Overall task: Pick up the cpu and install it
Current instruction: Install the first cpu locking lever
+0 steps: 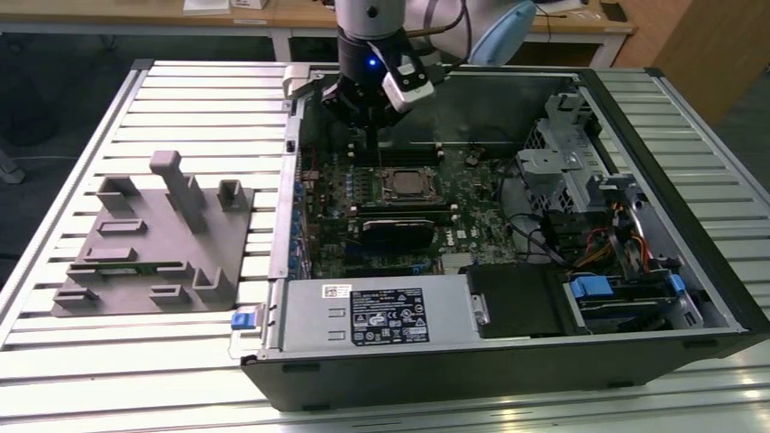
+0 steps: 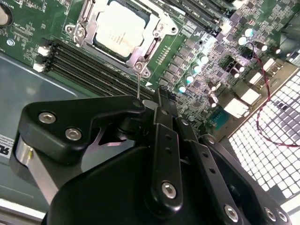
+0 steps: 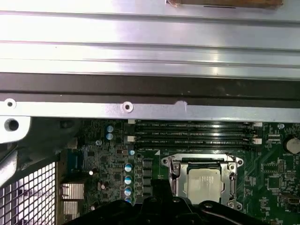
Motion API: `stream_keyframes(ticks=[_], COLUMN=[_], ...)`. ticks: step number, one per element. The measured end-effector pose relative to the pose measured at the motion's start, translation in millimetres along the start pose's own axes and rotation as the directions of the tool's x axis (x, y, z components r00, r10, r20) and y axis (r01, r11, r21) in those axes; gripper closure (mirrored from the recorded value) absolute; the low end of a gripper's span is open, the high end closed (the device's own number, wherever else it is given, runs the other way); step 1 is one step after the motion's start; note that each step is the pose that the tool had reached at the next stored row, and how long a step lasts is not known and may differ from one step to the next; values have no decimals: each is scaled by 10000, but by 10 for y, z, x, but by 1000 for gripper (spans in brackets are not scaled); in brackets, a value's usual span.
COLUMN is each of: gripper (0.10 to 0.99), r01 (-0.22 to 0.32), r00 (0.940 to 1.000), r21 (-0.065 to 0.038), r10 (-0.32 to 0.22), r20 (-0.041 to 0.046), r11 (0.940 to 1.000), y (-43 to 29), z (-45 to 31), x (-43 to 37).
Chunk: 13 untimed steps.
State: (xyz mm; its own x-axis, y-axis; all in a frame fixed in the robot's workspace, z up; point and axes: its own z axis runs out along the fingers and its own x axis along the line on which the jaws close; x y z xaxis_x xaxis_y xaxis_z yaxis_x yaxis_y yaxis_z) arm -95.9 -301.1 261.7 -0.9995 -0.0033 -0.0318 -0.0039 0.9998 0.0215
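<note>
Nearest us in the exterior view, the long grey box [image 1: 373, 313] lies along the front edge of the open computer case [image 1: 673, 225]. Behind it we see the cpu [image 1: 402, 188] seated in its socket frame [image 2: 119, 33] on the green board [image 3: 112, 168], its silvery top bare. Above and just behind it hangs the gripper [image 1: 364, 122]; whether its fingers are apart we cannot tell. The grey fixture [image 1: 157, 239] lies on the table [image 1: 72, 361], outside the case.
</note>
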Motion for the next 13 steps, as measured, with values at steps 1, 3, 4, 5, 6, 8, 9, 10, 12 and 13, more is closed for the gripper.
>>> stream_keyframes(ticks=[1,3,4,5,6,8,9,10,12,13], gripper=[980,980,980,980,980,980,980,980,980,980], r01=[0,0,0,-1,0,-1,0,1,0,-1], r00=[10000,10000,10000,10000,10000,10000,10000,10000,10000,10000], r21=[0,1,0,0,-1,0,-1,-1,-1,-1], r10=[0,0,0,1,0,1,0,-1,0,1], r20=[0,-1,-1,0,0,0,0,-1,0,-1], r11=[10000,10000,10000,10000,10000,10000,10000,10000,10000,10000], y=[9,31,46,61,73,89,92,94,95,96], z=[2,5,7,9,10,12,12,12,13,14], x=[0,0,0,0,0,0,-2,-8,-34,-55])
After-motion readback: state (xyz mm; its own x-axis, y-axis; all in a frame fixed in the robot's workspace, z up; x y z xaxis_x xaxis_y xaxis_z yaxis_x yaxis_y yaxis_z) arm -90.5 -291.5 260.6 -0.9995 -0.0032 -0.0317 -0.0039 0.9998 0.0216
